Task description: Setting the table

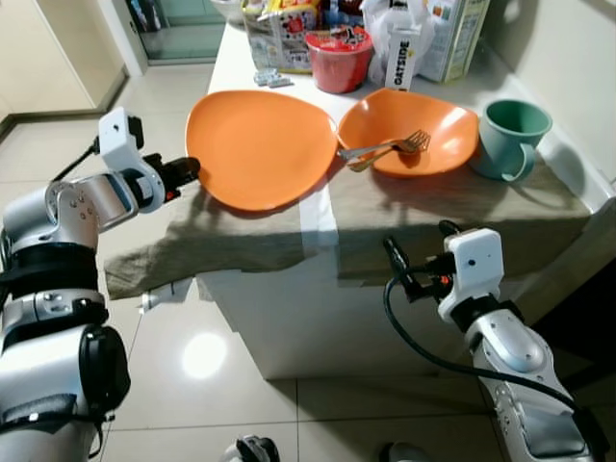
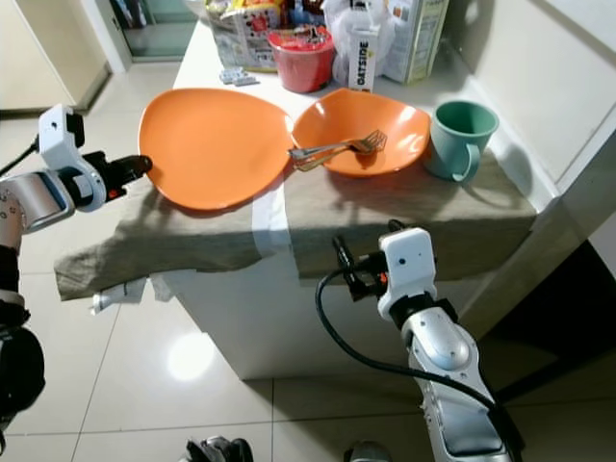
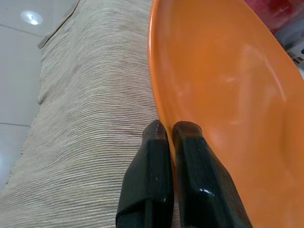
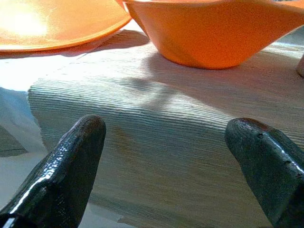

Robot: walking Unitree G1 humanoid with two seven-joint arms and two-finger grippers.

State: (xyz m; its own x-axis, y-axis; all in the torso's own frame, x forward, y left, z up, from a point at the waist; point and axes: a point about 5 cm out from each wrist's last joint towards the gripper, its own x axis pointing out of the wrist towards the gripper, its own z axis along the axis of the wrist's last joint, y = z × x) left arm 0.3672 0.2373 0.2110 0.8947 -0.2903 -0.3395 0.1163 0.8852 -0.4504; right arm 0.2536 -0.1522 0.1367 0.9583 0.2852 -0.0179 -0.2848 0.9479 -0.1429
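A large orange plate (image 1: 255, 144) lies on the beige cloth (image 1: 433, 212) at the table's near left. My left gripper (image 1: 191, 170) is at the plate's left rim, and in the left wrist view its fingers (image 3: 152, 156) are shut on that rim (image 3: 156, 95). To the right of the plate, an orange bowl (image 1: 428, 115) holds a fork (image 1: 385, 149) whose handle sticks out over the bowl's left edge. A green mug (image 1: 510, 140) stands to the right of the bowl. My right gripper (image 1: 418, 236) stays open, holding nothing, just in front of the table's cloth-hung front edge, below the bowl (image 4: 213, 33).
A red tub (image 1: 339, 60), an Oatside carton (image 1: 401, 58) and boxes and packets crowd the back of the table. A wall (image 1: 568, 58) runs close along the table's right side. Glossy tiled floor (image 1: 192, 356) lies to the left and in front.
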